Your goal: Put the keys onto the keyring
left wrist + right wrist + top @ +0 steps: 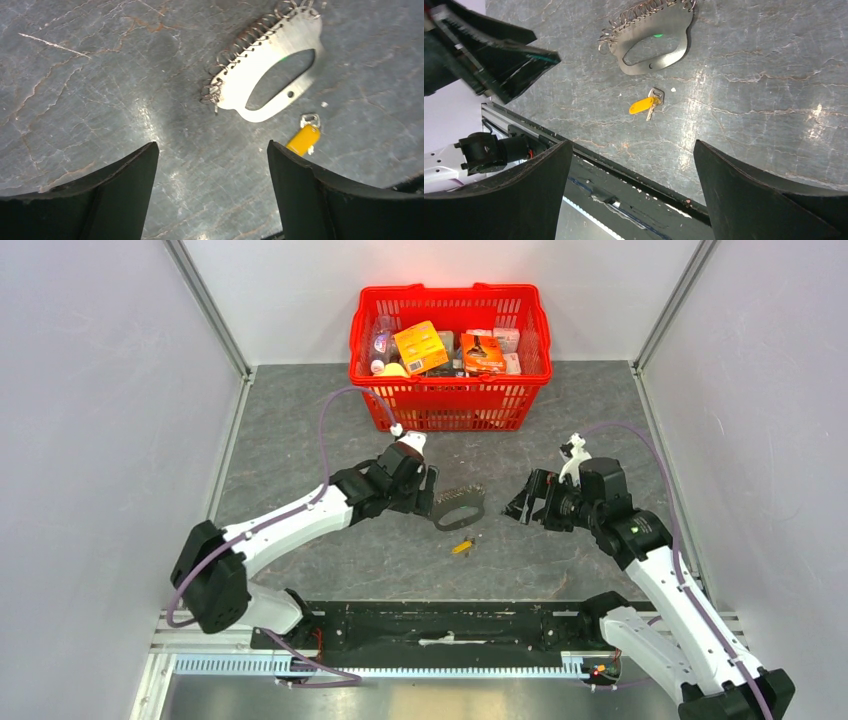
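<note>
Left gripper (428,492) and right gripper (522,506) both wide and empty, flanking keyring (460,508) mid surface (300,440), yellow key (461,546) just beside it toward near edge: pinch key low by its head, metal end free.

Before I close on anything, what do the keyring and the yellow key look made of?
The keyring looks like flat sheet metal, dull grey yet reflective, with thin wire coils along one edge. The yellow key seems to have a smooth, glossy plastic head and a small silvery metal end, too small to judge further.
</note>
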### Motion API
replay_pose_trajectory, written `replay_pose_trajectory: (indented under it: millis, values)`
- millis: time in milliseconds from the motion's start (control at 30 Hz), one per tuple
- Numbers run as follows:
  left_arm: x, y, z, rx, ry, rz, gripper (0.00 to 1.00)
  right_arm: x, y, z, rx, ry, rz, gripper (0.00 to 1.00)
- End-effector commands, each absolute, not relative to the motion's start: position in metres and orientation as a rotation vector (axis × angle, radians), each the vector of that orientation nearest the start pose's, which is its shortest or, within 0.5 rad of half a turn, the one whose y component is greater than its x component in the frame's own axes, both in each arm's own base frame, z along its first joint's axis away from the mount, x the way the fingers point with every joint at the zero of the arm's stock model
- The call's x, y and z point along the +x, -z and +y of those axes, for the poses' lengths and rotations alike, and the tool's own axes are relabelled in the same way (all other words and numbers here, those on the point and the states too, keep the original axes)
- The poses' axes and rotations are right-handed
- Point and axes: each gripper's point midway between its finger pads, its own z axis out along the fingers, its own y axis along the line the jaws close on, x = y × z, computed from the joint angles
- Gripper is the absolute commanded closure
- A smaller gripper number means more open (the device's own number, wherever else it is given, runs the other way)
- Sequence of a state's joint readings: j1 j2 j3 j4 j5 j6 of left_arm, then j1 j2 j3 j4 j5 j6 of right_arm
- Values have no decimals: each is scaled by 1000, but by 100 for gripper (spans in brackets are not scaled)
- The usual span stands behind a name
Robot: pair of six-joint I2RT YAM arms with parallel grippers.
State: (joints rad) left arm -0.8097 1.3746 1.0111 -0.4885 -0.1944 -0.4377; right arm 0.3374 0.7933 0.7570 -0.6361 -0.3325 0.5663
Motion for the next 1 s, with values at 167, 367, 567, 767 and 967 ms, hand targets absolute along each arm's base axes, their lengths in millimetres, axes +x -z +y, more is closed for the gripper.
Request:
replay_pose_trajectory:
  millis: [167,367,567,767,967]
  values:
    - [279,-95,-257,237,260,2445,29,202,-192,159,82,-880,2270,1]
    - [274,-74,-265,245,286,2505,47,201,-190,160,77,-880,2279,1]
    - [263,-57,-272,276,283,2550,55,202,-188,162,80,-885,2281,1]
    - [261,-47,-275,286,284,2565,56,202,-187,164,78,-890,2285,1]
    - [261,-38,-276,299,272,2579,62,200,-188,164,76,-896,2282,1]
